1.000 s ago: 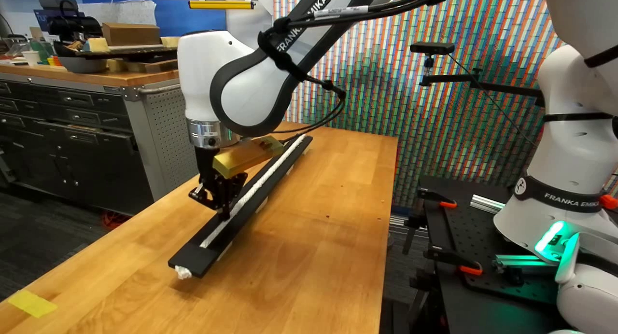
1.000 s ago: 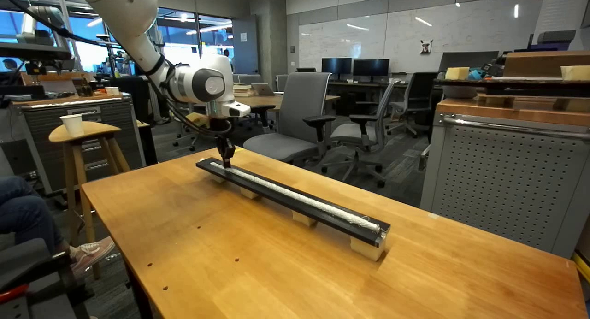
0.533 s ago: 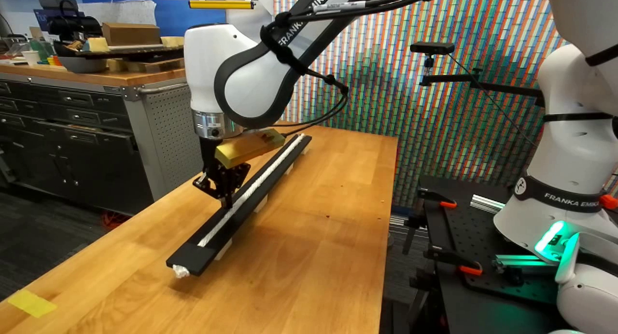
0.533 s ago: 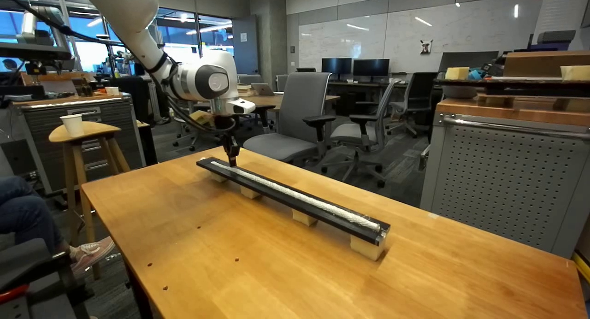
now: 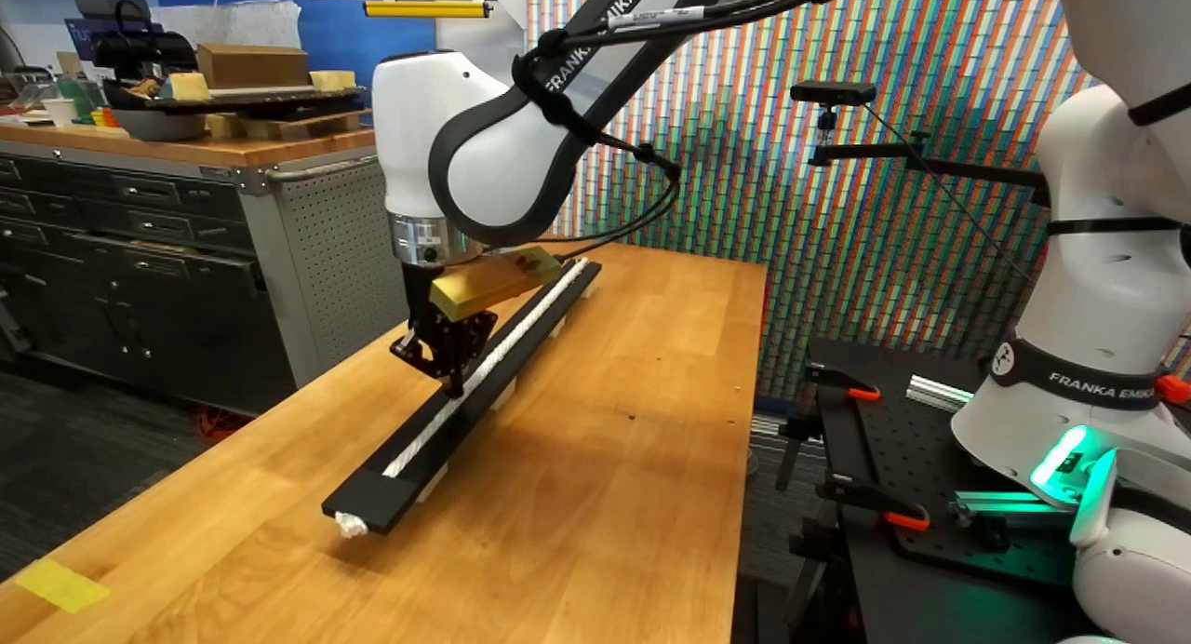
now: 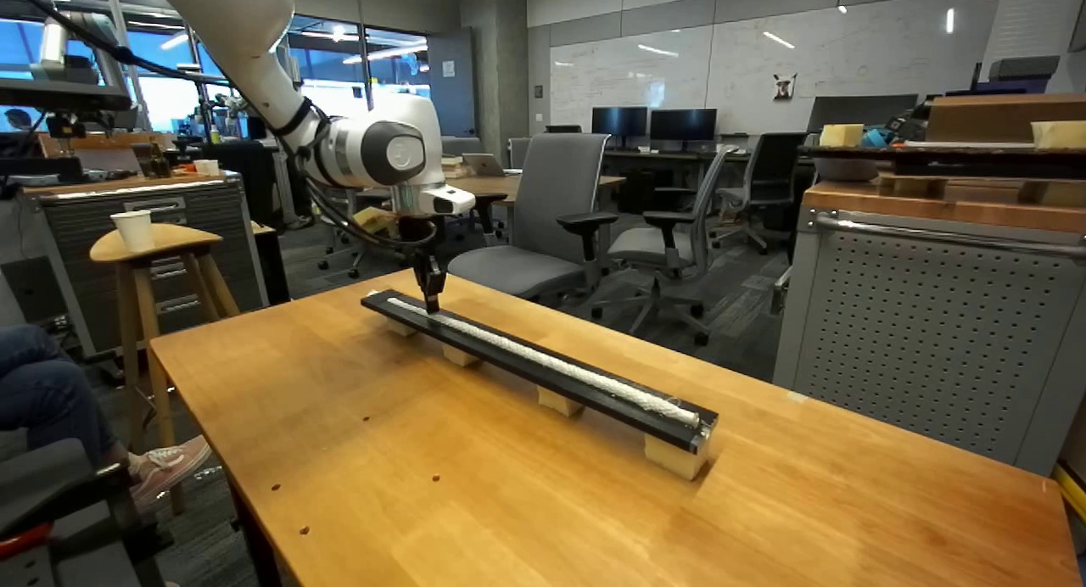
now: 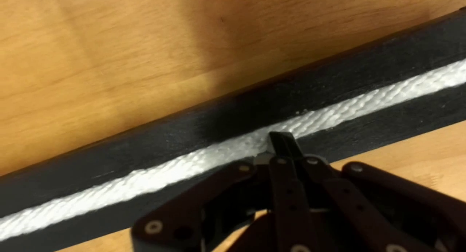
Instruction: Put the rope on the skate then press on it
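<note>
We have the gripper (image 7: 282, 135) with its fingers brought together, nothing pinched between them, pointing down at the white braided rope (image 7: 196, 161). The rope already lies along the middle of the black rail (image 7: 364, 73), the task's skate, and passes right under the fingertips: in the wrist view its long axis slants from lower left to upper right, and the tips overlap its lower half. In both exterior views the gripper stands nearer one end of the rail, so a long stretch of rope leads away from it one way and a short stretch the other. Whether the tips bear on the rope or sit just above, we cannot tell. We take this to be the pressing step; the coming push, we judge, goes down through the tips, with any travel along that axis. We read FRANKA EMIKA on the robot base (image 5: 1098, 337); on the forearm (image 5: 605, 76), cables (image 5: 559, 110) cross the lettering, leaving FRANK and MIKA; a white tag (image 5: 656, 18) has print too small to read.
</note>
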